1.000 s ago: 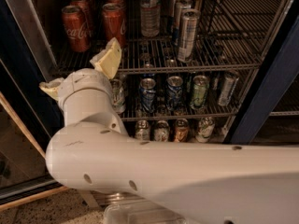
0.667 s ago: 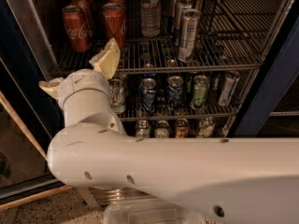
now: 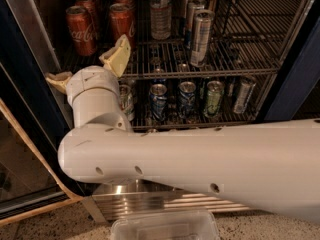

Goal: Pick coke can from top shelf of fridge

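Two red coke cans [image 3: 82, 30] [image 3: 121, 20] stand at the front left of the top shelf [image 3: 210, 74] of the fridge [image 3: 27, 39], with more red cans behind them. My gripper [image 3: 88, 68] is just below and in front of these cans, at the level of the shelf's front rail. Its two pale yellow fingers [image 3: 118, 56] are spread apart and hold nothing. One finger points up by the right coke can, the other sticks out to the left. My white arm [image 3: 200, 164] crosses the lower half of the view.
Tall slim silver cans [image 3: 201, 30] and a clear plastic bottle [image 3: 161, 11] stand on the top shelf to the right of the coke cans. Several cans [image 3: 187, 99] fill the rack below. A clear plastic tub [image 3: 165, 226] lies on the floor by the ribbed steel base [image 3: 135, 198].
The gripper has edged slightly forward toward the coke cans. Nothing else has moved.
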You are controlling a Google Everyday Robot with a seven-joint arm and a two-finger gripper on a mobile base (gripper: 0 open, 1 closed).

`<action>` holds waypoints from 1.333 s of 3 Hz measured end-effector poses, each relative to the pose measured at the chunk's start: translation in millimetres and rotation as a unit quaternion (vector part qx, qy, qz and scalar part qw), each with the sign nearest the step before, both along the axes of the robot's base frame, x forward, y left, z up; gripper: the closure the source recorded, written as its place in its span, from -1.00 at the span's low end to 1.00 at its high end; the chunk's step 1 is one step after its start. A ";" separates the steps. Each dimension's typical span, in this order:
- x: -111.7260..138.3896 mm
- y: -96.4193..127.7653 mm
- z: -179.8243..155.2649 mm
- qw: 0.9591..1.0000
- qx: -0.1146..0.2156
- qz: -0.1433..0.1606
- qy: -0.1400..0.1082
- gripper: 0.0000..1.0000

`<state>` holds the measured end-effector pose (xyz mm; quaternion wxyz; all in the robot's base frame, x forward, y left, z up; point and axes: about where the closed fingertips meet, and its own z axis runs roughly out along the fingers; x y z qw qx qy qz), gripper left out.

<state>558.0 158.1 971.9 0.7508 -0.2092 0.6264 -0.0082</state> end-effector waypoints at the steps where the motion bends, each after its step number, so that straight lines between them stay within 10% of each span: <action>1: 12.5 0.0 3.7 1.000 0.012 -0.002 -0.013 -1.00; 4: 43.4 11.2 21.7 0.998 0.052 0.022 -0.041 -1.00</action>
